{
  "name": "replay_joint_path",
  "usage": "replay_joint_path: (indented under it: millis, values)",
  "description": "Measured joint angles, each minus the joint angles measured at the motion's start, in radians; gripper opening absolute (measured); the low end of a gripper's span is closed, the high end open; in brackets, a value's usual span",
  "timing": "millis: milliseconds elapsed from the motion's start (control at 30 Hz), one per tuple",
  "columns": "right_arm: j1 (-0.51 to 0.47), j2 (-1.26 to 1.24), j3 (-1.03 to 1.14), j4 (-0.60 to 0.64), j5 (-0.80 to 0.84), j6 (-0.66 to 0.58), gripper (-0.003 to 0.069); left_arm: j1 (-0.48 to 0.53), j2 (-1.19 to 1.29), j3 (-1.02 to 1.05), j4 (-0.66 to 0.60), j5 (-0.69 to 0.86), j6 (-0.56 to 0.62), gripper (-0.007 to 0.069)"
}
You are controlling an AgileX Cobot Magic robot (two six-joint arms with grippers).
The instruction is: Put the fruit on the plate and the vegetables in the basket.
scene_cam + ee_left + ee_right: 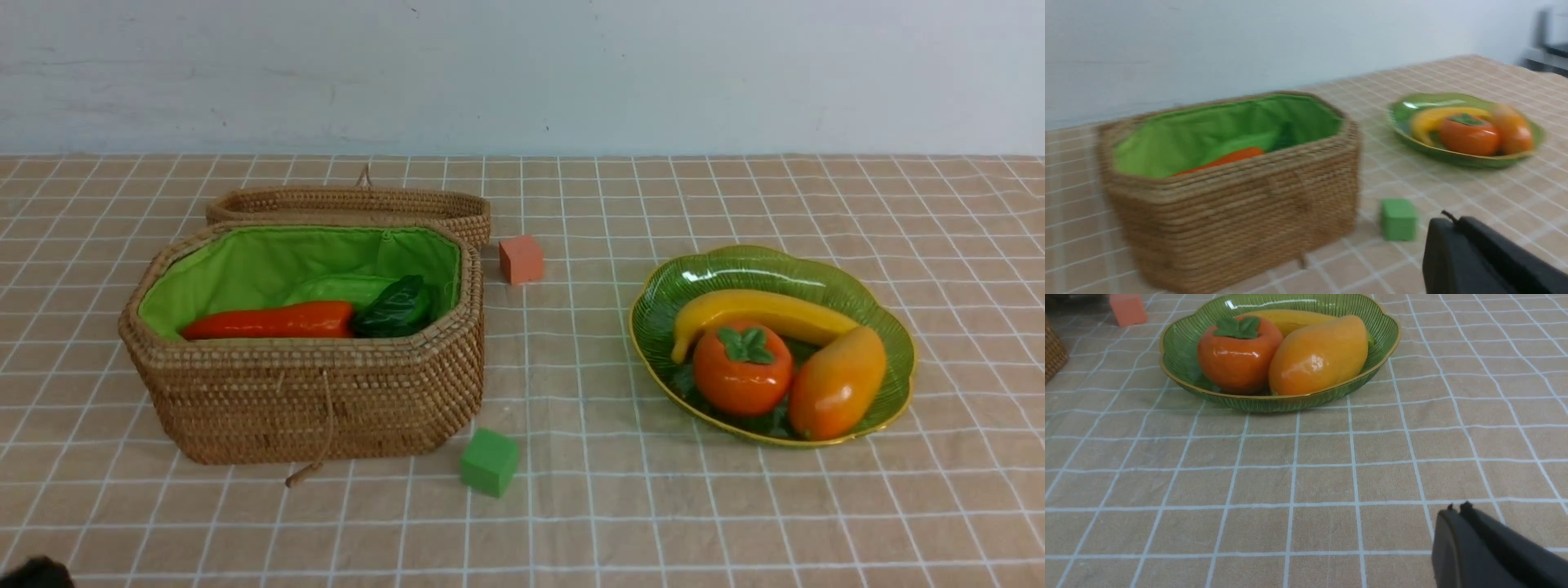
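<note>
Basket (318,400) of woven tan wicker, lined in green, stands toward the table's left edge, orange-red tapered pepper (269,320) inside; the ribbed green glass plate (759,260), toward the right edge, carries the fruit. Both left gripper (1457,222) and right gripper (1459,510) have jaws together, empty. Sorting looks finished; I'd keep both arms low, clear of either rim.

A small orange-red cube (522,260) and a small green cube (490,462) sit well apart on a desk (588,506). The desk has a brown covering crossed by a grid of pale lines. Behind the desk rises a plain pale wall (522,77), faintly marked with scuffs.
</note>
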Motion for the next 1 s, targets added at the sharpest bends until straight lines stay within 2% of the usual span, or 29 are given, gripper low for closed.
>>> replay_joint_path:
  millis: [167,233,400,600,1000]
  values:
    - [0.000,0.000,0.000,0.000,0.000,0.000,0.0001,0.273,0.000,0.128,-0.087,-0.054,-0.006,-0.0013]
    - [0.000,0.000,0.000,0.000,0.000,0.000,0.0002,0.289,0.000,0.161,-0.118,-0.054,-0.008,-0.0013]
    - [0.000,0.000,0.000,0.000,-0.001,0.000,0.0008,0.300,0.000,0.188,-0.170,0.087,-0.071,-0.0013]
    - [0.000,0.000,0.000,0.000,-0.001,0.000,0.0015,0.302,0.000,0.188,-0.170,0.080,-0.171,-0.0013]
    - [0.000,0.000,0.000,0.000,-0.001,0.000,0.0029,0.302,0.000,0.189,-0.162,0.078,-0.182,-0.0013]
